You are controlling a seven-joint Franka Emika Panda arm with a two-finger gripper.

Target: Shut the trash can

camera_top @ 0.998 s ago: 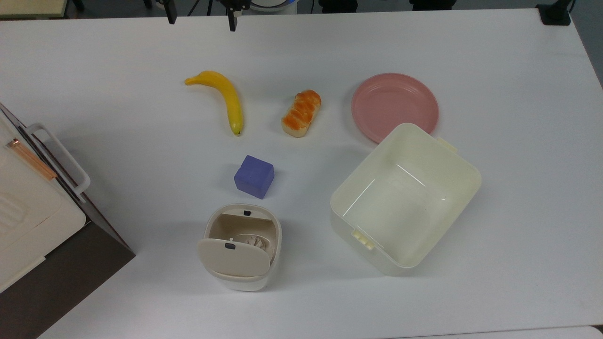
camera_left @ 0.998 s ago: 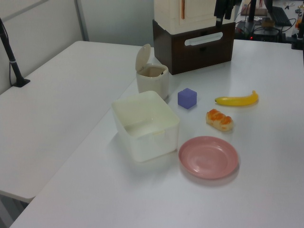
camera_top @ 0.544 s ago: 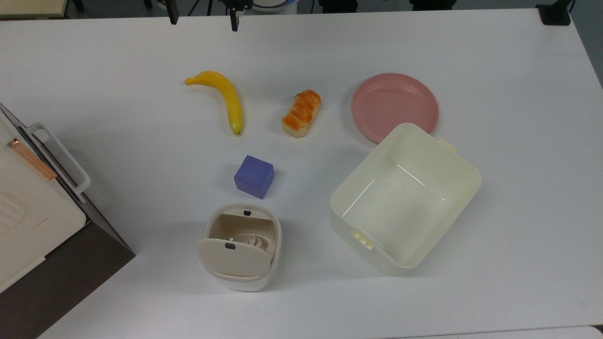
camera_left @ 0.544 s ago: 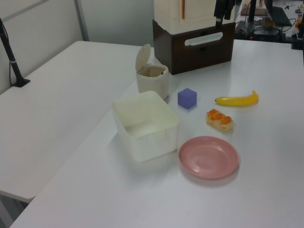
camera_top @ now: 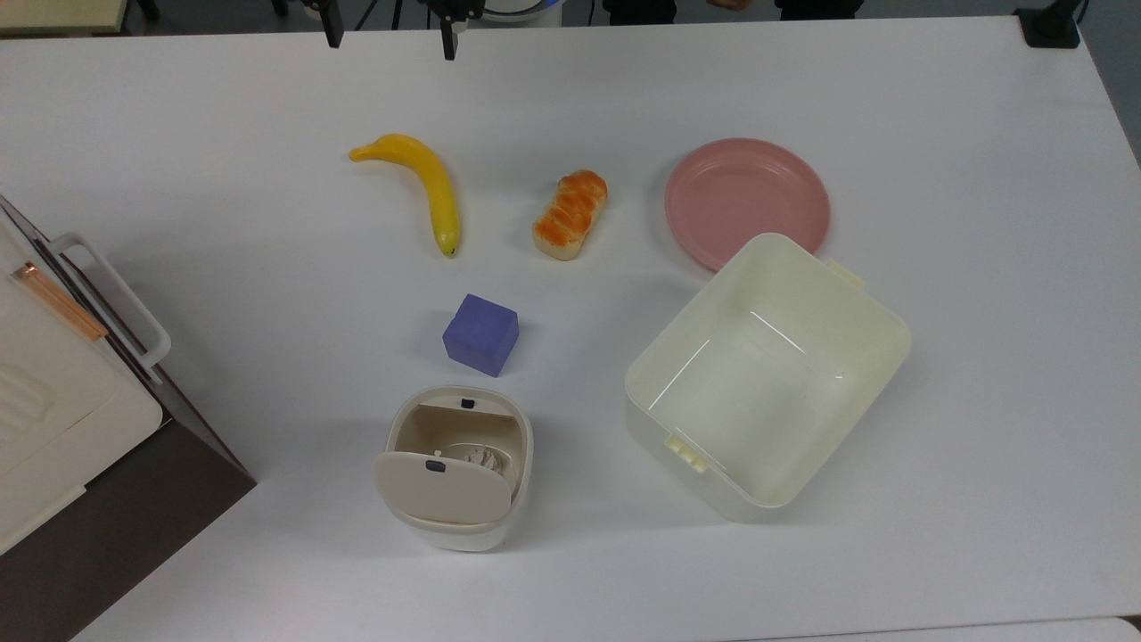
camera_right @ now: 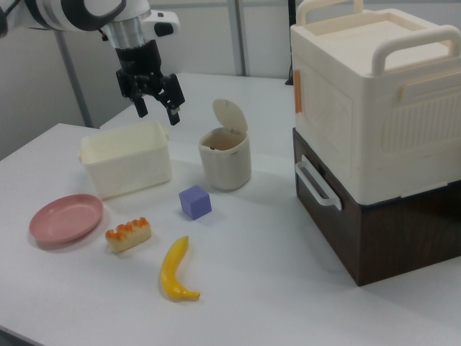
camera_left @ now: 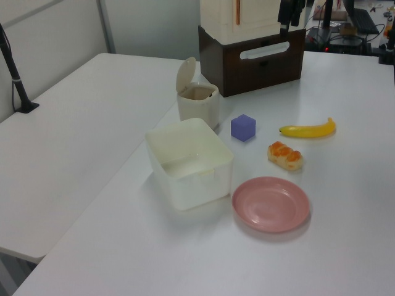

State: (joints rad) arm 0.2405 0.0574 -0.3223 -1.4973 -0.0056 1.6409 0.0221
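Observation:
The trash can (camera_top: 459, 526) is a small cream-beige bin near the top view's lower middle. Its hinged lid (camera_top: 441, 488) stands raised, leaving the mouth open, and something crumpled lies inside. It also appears in the left view as the trash can (camera_left: 199, 105) with its lid (camera_left: 185, 75) upright, and in the right view as the trash can (camera_right: 225, 162) with its lid (camera_right: 230, 115) tipped back. My gripper (camera_top: 390, 36) hangs open at the top view's far edge, well away from the bin. In the right view the gripper (camera_right: 157, 109) hovers empty above the table, left of the bin.
A purple cube (camera_top: 481, 334) sits just beyond the bin. A banana (camera_top: 432, 187), a bread roll (camera_top: 570, 214) and a pink plate (camera_top: 747, 201) lie farther off. A pale-yellow tub (camera_top: 878, 339) stands at the top view's right, a cream box on a brown cabinet (camera_top: 53, 410) at its left.
My gripper has drifted slightly toward the top view's right along the far edge. The trash can and its lid have not moved.

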